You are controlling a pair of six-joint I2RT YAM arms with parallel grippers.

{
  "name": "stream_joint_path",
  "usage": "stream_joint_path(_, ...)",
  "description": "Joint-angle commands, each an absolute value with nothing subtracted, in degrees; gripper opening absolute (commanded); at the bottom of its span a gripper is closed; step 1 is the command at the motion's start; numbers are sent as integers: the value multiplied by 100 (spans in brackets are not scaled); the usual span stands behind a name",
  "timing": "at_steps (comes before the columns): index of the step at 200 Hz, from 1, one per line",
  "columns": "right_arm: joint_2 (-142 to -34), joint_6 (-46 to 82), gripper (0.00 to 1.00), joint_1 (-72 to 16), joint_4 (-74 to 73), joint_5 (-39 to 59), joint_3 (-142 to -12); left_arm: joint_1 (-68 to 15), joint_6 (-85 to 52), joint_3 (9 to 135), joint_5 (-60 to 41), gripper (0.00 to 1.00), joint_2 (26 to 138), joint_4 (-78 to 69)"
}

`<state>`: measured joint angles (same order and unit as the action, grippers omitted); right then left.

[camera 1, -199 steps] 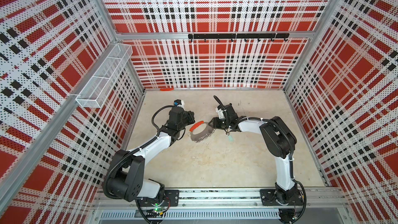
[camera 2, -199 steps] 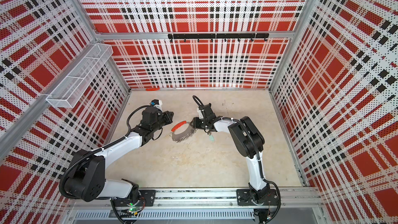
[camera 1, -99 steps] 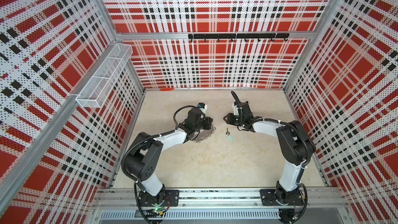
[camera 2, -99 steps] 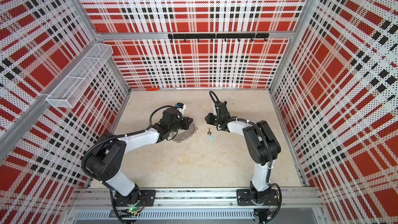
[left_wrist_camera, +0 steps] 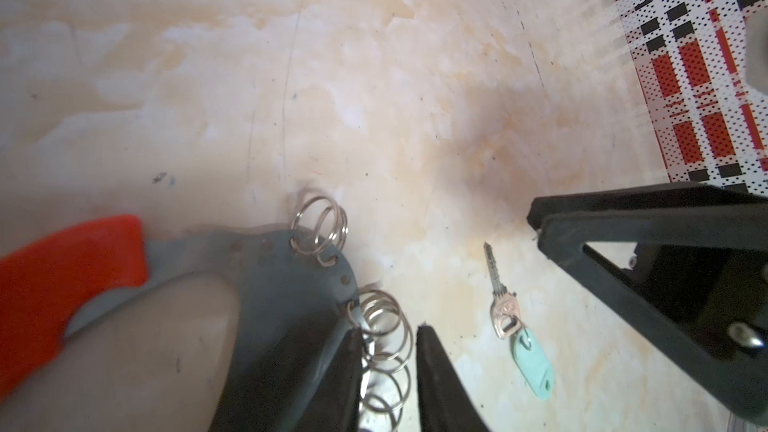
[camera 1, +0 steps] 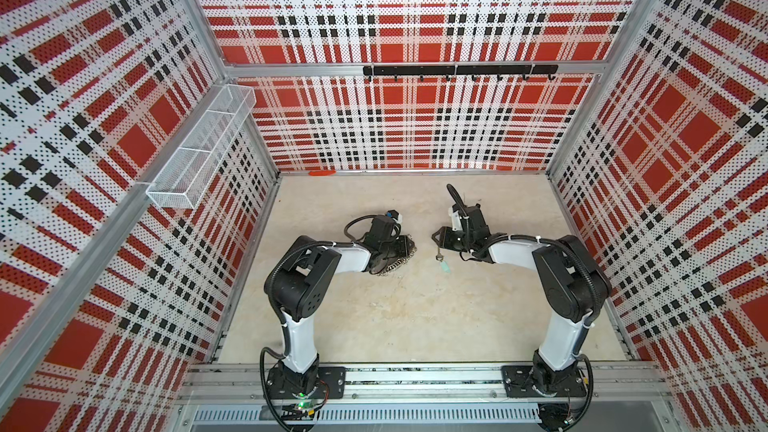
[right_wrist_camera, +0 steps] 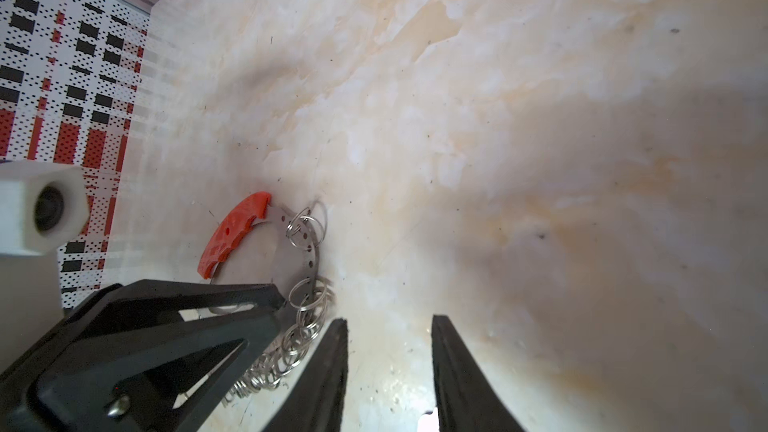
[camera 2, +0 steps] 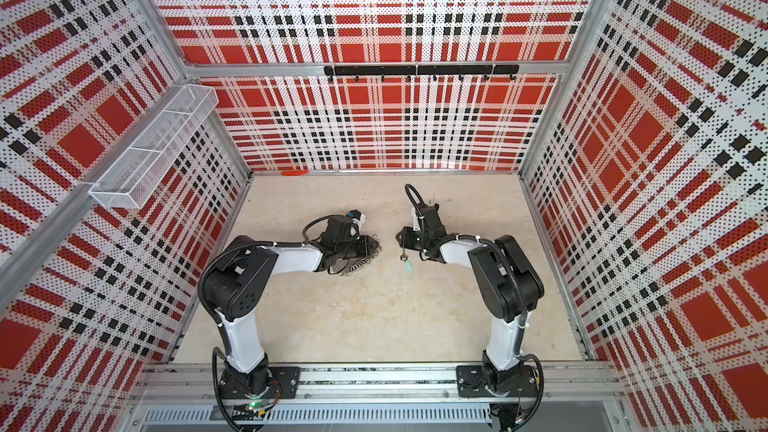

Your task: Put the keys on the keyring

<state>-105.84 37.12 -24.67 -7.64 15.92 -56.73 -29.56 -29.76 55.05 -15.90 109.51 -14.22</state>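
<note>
Keys [left_wrist_camera: 505,317] loose on surface [left_wrist_camera: 415,76], still unthreaded; right end effector [right_wrist_camera: 390,318], jaws apart, empty, withdrawn from keyring [right_wrist_camera: 232,234]; left end effector [left_wrist_camera: 388,328] moved over wire loops [left_wrist_camera: 376,309], jaws slightly apart

White mesh basket [camera 1: 199,155] hangs at left, black hook rail [camera 1: 459,70] across the back.

Surface: your pale, marbled beige tabletop [camera 1: 395,317], stained and scuffed | Left of middle: keyring [right_wrist_camera: 309,257] lying flat, wire loops spread on the top | Near it to the right, apart: key [left_wrist_camera: 496,284] lying flat, joined to its teal tag [left_wrist_camera: 534,367] | Back edge: small orange-red piece [camera 1: 322,173] by the wall
</note>
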Motion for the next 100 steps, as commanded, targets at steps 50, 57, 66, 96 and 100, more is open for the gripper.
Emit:
stream_joint_path(50,-10448,3710,37,-2373,-922,1722,-5906,-2864,-3043,6008,-1289,33,11344,-1366)
stream_joint_path(57,-10435,3710,37,-2370,-913,1726,-5903,-2851,-3028,6048,-1254,34,11362,-1339)
stream_joint_path(66,-10409,3718,37,-2356,-904,1731,-5905,-2832,-3008,6081,-1205,34,11382,-1295)
stream_joint_path(96,-10321,3703,38,-2324,-874,1723,-5891,-2800,-2975,6068,-1080,36,11351,-1248)
stream_joint_path(100,-10312,3703,38,-2321,-873,1723,-5889,-2789,-2971,6066,-1088,36,11356,-1256)
